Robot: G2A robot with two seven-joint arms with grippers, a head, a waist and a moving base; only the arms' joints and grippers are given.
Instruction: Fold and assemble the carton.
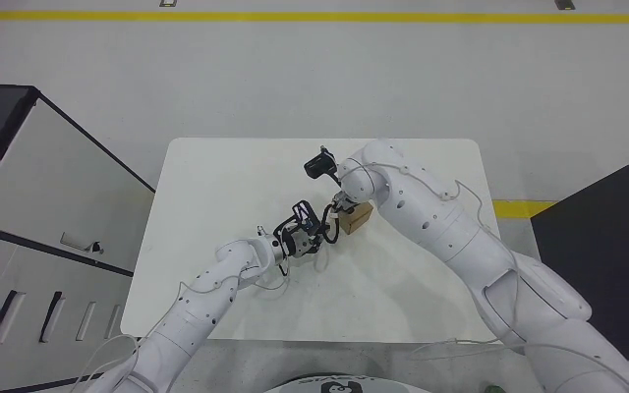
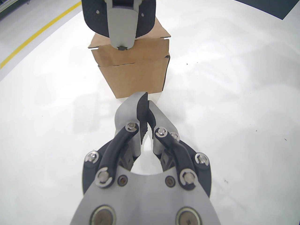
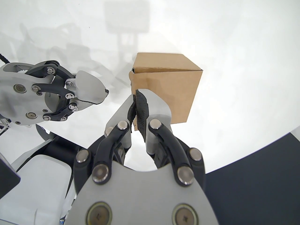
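Note:
A small brown carton [image 1: 357,218] stands folded into a cube near the middle of the white table [image 1: 423,285]. In the left wrist view the carton [image 2: 133,76] has its top flap tucked down over the front face, with a slit edge showing. My right gripper [image 2: 121,45] is shut and its tip presses on the top front edge of that flap; in its own view the right gripper [image 3: 138,94] touches the carton [image 3: 173,90] at the corner. My left gripper [image 2: 143,97] is shut, empty, low on the table just before the carton's front face; the left gripper [image 3: 104,92] also shows beside the carton.
The table's rounded edge [image 3: 257,148] lies a short way past the carton on the right arm's side. A light grey cabinet [image 1: 39,187] stands left of the table and a dark panel [image 1: 590,236] to its right. Open tabletop lies around the carton, except where my grippers are.

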